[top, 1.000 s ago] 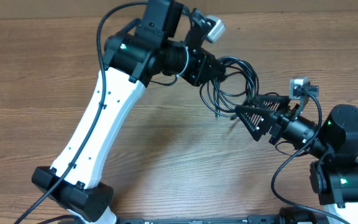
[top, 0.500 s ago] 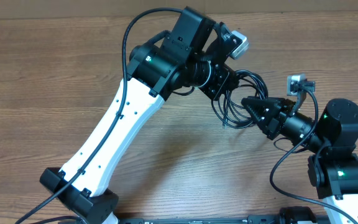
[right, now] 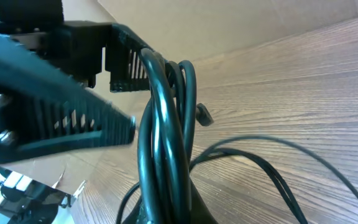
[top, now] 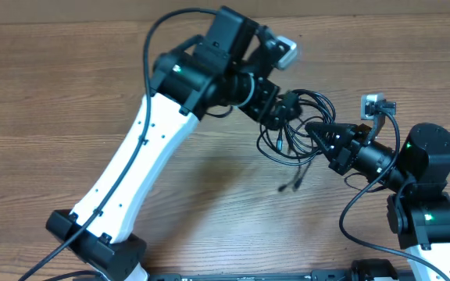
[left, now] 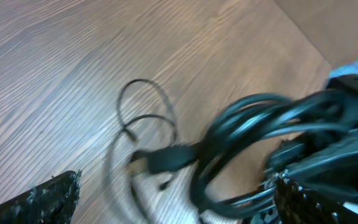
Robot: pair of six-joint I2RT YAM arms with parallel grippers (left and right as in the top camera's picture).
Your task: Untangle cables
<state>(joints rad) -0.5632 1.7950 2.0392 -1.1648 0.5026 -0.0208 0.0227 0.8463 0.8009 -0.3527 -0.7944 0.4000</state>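
Observation:
The cables (top: 301, 117) are a looped black bundle hanging between my two grippers, with loose strands and a plug end (top: 291, 184) trailing toward the table. My right gripper (top: 316, 129) points left and is shut on the bundle; in the right wrist view the cables (right: 165, 143) rise straight up out of its jaws (right: 166, 214). My left gripper (top: 287, 109) is open right beside the bundle. In the left wrist view its fingers (left: 48, 198) stand far apart, the thick loops (left: 247, 143) lie near the right finger, and a plug (left: 166, 159) and thin loops (left: 145, 106) sit between.
The wooden table (top: 69, 94) stretches left of the arms. The left arm's white link (top: 123, 179) crosses the middle diagonally. The right arm's base (top: 428, 211) stands at the lower right. A beige wall edge (right: 229, 25) shows behind in the right wrist view.
My right gripper has shut on the bundle. My left gripper has opened and let the cables go, and strands with a plug end have dropped lower. The left arm shifted slightly.

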